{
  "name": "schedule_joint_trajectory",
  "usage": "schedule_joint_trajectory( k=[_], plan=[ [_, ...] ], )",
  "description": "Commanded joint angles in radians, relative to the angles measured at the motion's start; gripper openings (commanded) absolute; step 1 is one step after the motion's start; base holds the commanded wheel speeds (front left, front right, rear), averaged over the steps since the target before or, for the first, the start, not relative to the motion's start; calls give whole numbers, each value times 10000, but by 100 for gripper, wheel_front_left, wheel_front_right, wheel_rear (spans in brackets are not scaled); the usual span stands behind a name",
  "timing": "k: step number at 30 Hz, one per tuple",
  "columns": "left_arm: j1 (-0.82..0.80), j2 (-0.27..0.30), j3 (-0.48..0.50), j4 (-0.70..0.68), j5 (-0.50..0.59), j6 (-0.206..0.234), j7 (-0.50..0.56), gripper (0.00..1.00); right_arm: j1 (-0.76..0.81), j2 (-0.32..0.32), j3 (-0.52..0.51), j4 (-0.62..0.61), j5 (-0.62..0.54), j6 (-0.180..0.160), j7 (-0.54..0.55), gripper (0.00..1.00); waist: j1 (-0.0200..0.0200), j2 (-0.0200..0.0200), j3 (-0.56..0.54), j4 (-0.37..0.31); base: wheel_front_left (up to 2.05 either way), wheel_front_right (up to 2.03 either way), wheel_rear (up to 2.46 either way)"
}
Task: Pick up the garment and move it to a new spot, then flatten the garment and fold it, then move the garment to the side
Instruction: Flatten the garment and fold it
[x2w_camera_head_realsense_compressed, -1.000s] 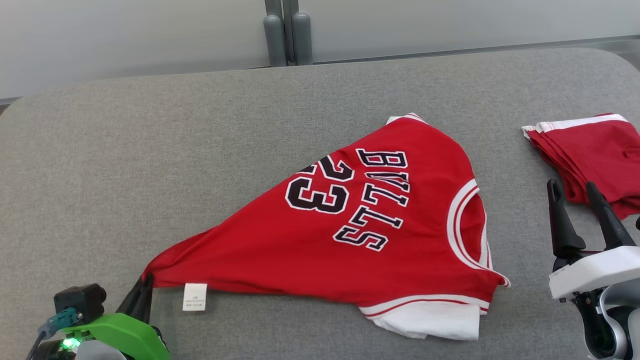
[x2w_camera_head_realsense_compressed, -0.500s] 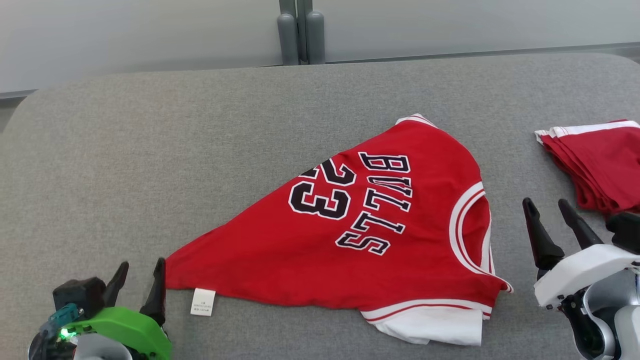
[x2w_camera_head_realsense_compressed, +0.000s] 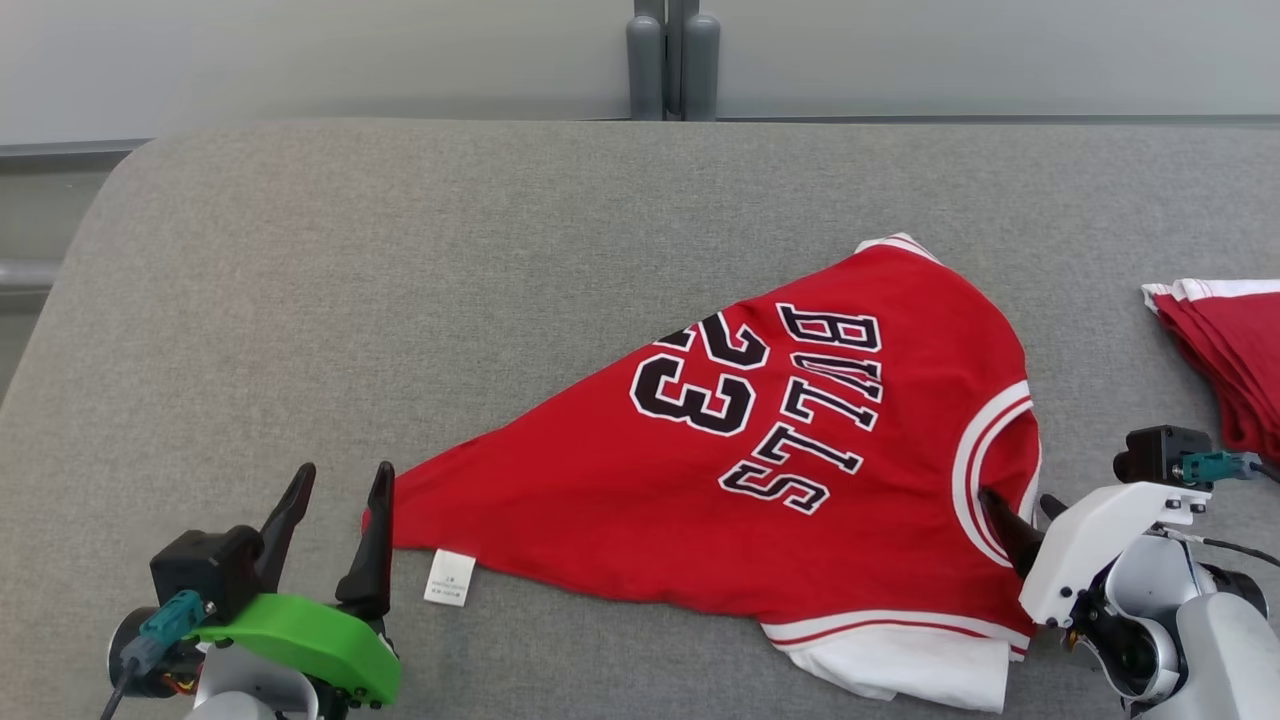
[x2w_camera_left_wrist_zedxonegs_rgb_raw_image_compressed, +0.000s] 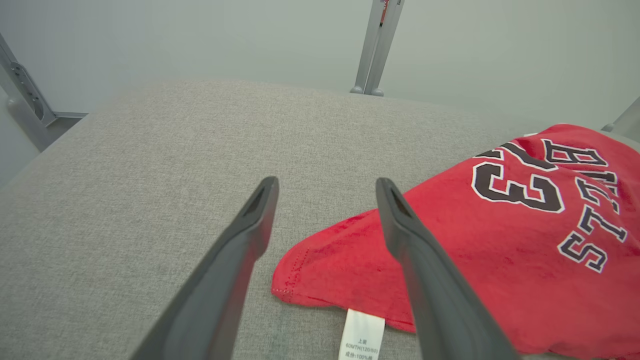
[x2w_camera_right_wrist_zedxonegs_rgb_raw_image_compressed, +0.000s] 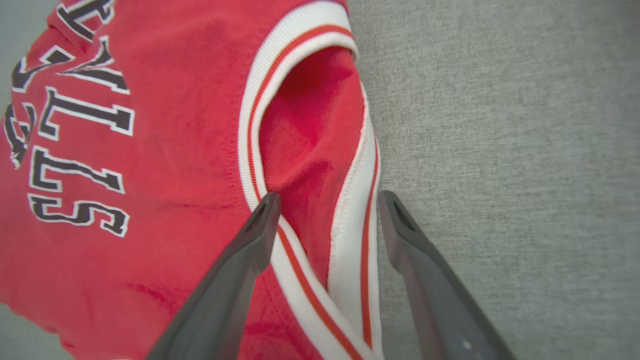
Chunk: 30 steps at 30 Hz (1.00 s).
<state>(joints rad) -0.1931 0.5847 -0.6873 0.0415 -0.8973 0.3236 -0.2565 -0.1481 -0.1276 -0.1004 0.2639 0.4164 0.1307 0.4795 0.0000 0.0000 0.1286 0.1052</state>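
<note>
A red jersey, the garment (x2w_camera_head_realsense_compressed: 600, 500), marked BULLS 23, lies spread in a rough triangle on the grey padded table (x2w_camera_head_realsense_compressed: 400, 280). Its pointed corner and white care label (x2w_camera_head_realsense_compressed: 449, 578) reach toward my left gripper (x2w_camera_head_realsense_compressed: 340, 478), which stands open with that corner just beside its right finger. In the left wrist view the left gripper (x2w_camera_left_wrist_zedxonegs_rgb_raw_image_compressed: 325, 186) is open above the garment (x2w_camera_left_wrist_zedxonegs_rgb_raw_image_compressed: 500, 260), whose corner lies between the fingers, untouched. My right gripper (x2w_camera_head_realsense_compressed: 1022, 508) is open at the white-and-red neck trim. In the right wrist view the right gripper (x2w_camera_right_wrist_zedxonegs_rgb_raw_image_compressed: 328, 199) straddles that trim on the garment (x2w_camera_right_wrist_zedxonegs_rgb_raw_image_compressed: 200, 150).
A stack of folded red garments (x2w_camera_head_realsense_compressed: 1230, 350) lies at the table's right edge, close behind my right wrist. Grey posts (x2w_camera_head_realsense_compressed: 672, 60) stand behind the table's far edge. The table's rounded left corner (x2w_camera_head_realsense_compressed: 110, 200) drops off to the floor.
My left gripper has opened and let go of the garment's corner. My right gripper has moved left onto the neck trim. The head camera has turned, shifting the whole scene to the right.
</note>
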Motion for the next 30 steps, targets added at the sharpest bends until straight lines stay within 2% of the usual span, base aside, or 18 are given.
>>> schedule_joint_trajectory(
  k=[1, 4, 5, 7, 14, 19, 24, 30],
  plan=[
    [13, 18, -8, 111, -5, -74, -6, 100, -92, 36, -107, 164, -123, -1, 21, 100, 0, 0, 45, 146, 0, 0, 0],
    [24, -36, -55, 183, -27, -183, -12, 100, -203, 137, -176, 394, -215, -1, -84, 100, 0, 0, 76, 241, 0, 0, 0],
    [8, -19, -59, 204, -27, -215, -9, 100, -221, 142, -225, 505, -269, -1, -118, 60, 0, 0, 88, 278, 0, 0, 0],
    [-23, 32, -54, 236, -33, -241, 5, 100, -247, 113, -285, 636, -372, -1, -263, 0, 0, 0, 90, 346, 0, 0, 0],
    [-168, 77, -16, 216, -39, -289, 9, 100, -867, -20, -149, 316, -243, -1, -812, 0, 0, 0, 273, 526, 0, 0, 0],
    [-341, 14, -31, 135, 27, -311, 33, 100, -2017, -483, 108, 367, -155, -1, -792, 0, 0, 0, 747, 696, 0, 0, 0],
    [-670, -126, -87, 212, 111, -420, 73, 100, -3396, -1173, 345, 1076, -79, -2, -1112, 0, 0, 0, 1298, 998, 0, 0, 0],
    [-969, -294, -143, 461, 156, -574, 72, 100, -4645, -1616, 451, 2596, -124, -2, -1517, 0, 0, 0, 1614, 1245, 0, 0, 0]
  ],
)
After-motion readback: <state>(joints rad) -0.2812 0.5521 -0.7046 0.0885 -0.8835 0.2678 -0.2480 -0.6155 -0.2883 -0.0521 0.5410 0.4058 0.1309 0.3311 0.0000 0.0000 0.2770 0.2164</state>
